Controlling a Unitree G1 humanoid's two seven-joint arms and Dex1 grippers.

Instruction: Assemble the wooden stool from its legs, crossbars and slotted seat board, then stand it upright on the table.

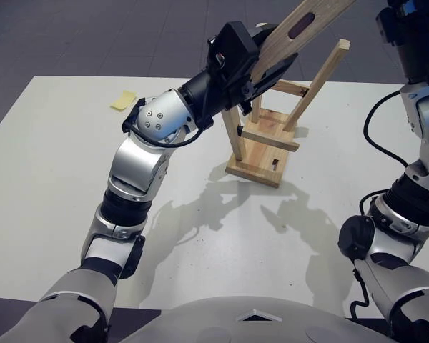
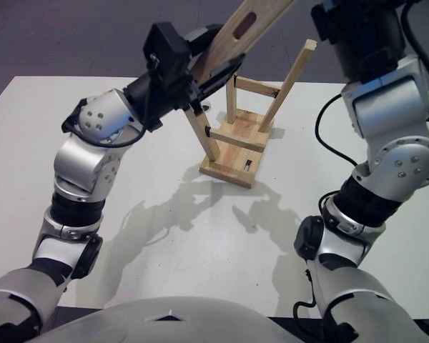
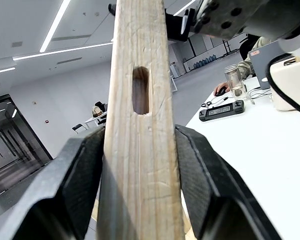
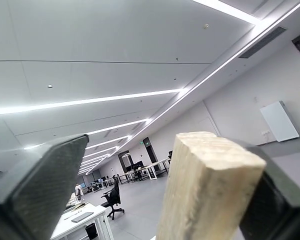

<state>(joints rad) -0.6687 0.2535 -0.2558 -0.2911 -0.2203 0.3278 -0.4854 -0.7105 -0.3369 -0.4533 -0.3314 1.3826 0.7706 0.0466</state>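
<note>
Gripping slotted leg (image 3: 136,47) tight w/ left pincer (image 3: 140,165); right pincer (image 4: 165,160) spread apart round a wooden end (image 4: 210,190), gap one side.

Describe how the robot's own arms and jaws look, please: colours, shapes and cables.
The left arm and right arm have rounded silver-grey shells with black joints and black wrists. Round elbow caps bear small dark holes. A thin black cable loops beside the right arm. The jaws are long, matte black and tapered.
</note>
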